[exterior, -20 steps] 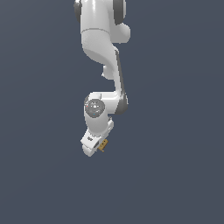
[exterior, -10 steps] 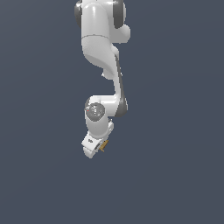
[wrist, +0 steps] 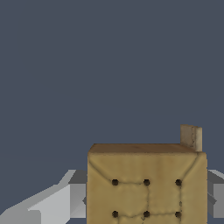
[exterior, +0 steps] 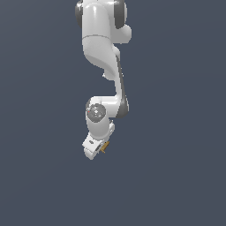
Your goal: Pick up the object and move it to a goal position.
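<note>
Against a plain slate-grey background, the object (wrist: 146, 186) sits clamped between the arm's fingers (wrist: 65, 197), its dotted, scored face toward the wrist camera, not yet lifted, with no goal marker visible.

Tan, dark-dotted block (wrist: 146, 183); white claw (exterior: 98, 149)

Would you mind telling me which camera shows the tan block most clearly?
The wrist view: the tan block fills the foreground, its scored squares and dark dots visible between the gripper fingers. The exterior view shows only a small tan speck beside the gripper.
</note>
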### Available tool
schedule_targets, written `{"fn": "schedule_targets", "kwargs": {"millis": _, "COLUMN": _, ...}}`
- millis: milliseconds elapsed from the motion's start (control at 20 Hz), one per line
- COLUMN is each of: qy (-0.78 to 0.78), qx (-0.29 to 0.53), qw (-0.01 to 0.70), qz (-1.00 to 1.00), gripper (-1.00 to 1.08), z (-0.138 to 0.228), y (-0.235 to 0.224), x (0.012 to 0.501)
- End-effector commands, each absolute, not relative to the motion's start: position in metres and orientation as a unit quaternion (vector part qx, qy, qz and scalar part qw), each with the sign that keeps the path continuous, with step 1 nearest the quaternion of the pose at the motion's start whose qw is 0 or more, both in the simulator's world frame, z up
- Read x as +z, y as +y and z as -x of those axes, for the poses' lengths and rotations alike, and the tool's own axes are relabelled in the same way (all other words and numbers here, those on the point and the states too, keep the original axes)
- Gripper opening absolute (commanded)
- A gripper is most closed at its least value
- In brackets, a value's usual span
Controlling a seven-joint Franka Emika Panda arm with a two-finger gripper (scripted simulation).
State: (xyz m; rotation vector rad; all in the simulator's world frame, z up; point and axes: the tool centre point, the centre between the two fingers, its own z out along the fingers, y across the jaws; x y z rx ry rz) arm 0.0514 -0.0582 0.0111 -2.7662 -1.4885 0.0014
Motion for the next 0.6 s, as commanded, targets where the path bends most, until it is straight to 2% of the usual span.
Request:
{"fn": "schedule_targets", "kwargs": {"millis": 0, "qy": -0.474, "qx": 0.0, "qw": 0.0, "qz": 0.881, "gripper": -1.0, "z": -0.052, "y": -0.058, "x": 0.014}}
{"fn": "schedule_targets", "kwargs": {"millis": 300, "qy": -0.474, "qx": 0.0, "qw": 0.0, "qz": 0.881, "gripper": -1.0, "z": -0.052, "y": -0.059, "x": 0.036}}
{"fn": "schedule_targets", "kwargs": {"millis": 550, "qy": -0.474, "qx": 0.0, "qw": 0.0, "qz": 0.881, "gripper": -1.0, "z": -0.053, "y": -0.061, "x": 0.074}}
